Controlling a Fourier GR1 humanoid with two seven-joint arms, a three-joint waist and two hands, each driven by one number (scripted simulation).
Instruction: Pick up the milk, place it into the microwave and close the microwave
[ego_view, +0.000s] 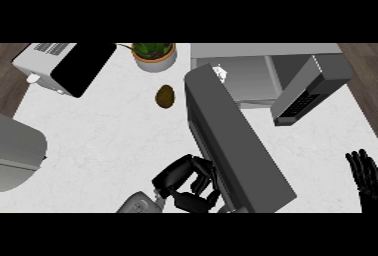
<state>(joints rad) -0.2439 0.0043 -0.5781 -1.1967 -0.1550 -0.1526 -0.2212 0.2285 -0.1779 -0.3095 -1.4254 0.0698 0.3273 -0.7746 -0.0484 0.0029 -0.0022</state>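
Head view: milk carton sits inside the microwave (placing looks done); left hand, fingers curled on nothing, leans against the open microwave door, which next needs swinging shut.

No text, brand, number or sign can be read. Rows of keys are seen on the microwave's panel, but whatever is printed on them cannot be made out.

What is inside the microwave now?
A small white thing, likely the milk, stands at the cavity's left in the microwave. The open door hides its lower part.
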